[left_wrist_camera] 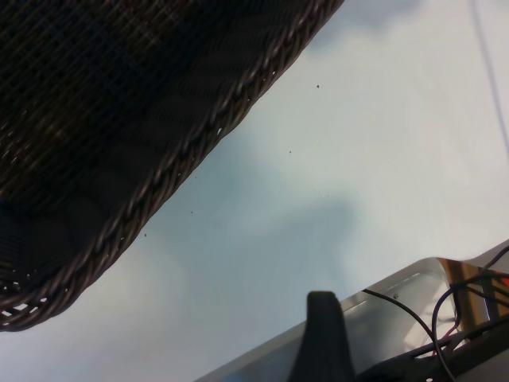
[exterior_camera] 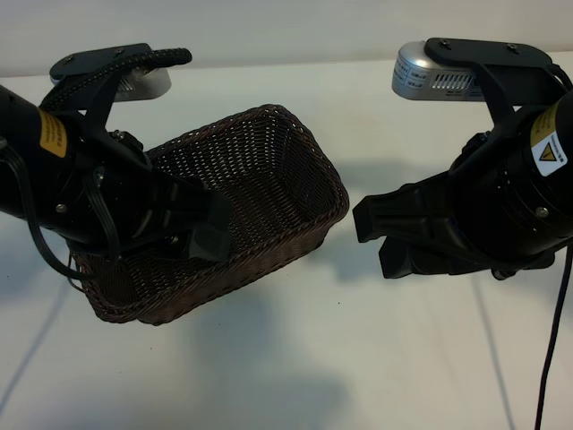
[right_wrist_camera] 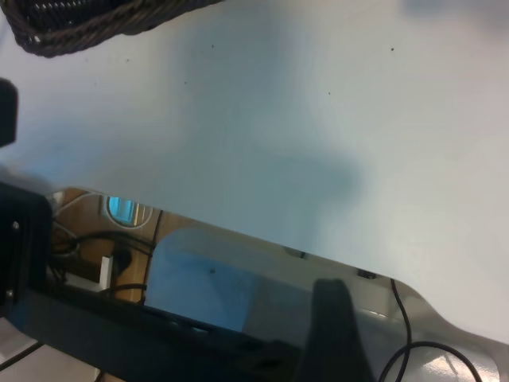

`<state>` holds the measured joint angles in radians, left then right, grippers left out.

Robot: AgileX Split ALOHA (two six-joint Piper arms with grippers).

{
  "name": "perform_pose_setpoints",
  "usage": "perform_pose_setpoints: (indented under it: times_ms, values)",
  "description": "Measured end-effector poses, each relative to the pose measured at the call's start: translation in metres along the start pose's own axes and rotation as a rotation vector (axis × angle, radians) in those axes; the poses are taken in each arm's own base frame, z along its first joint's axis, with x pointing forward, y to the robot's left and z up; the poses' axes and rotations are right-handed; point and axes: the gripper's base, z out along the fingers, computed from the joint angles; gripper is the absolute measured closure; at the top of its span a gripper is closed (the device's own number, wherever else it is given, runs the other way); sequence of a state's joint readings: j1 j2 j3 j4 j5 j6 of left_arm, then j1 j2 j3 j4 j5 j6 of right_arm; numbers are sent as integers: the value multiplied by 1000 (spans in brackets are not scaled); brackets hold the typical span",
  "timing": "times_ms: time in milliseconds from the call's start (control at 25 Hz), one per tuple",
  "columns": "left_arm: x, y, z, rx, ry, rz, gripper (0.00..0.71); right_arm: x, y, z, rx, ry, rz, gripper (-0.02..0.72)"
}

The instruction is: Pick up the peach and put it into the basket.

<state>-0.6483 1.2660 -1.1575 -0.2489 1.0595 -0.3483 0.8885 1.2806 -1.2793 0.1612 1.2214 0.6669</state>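
Observation:
The dark brown woven basket (exterior_camera: 295,170) sits left of the table's middle, one corner pointing toward the right arm. Its braided rim (left_wrist_camera: 159,183) fills one side of the left wrist view, and a corner of it (right_wrist_camera: 79,28) shows in the right wrist view. The peach is not visible in any view. My left gripper (exterior_camera: 208,235) hangs in front of the basket's near left side, open and holding nothing; only one finger (left_wrist_camera: 322,334) shows in its own view. My right gripper (exterior_camera: 387,240) hovers right of the basket, apart from it, open and empty, with one finger (right_wrist_camera: 334,326) in view.
The white table (exterior_camera: 358,358) stretches in front of the basket and between the arms. Its edge (right_wrist_camera: 238,239) runs through the right wrist view, with cables and a dark frame beyond it. A black cable (exterior_camera: 551,358) hangs down at the right arm.

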Motion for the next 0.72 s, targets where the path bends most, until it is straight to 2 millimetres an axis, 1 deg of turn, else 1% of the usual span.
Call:
perform_pose_setpoints:
  times_ms: [480,640,720]
  values:
    - [-2,0,0,3,-21,10,179,0,0,0,0,0,1,196]
    - [-4,3,0,-37,-38,42,179,0,0,0,0,0,1,196]
    - [-5,6,0,-71,-51,26,179,0,0,0,0,0,1,196]
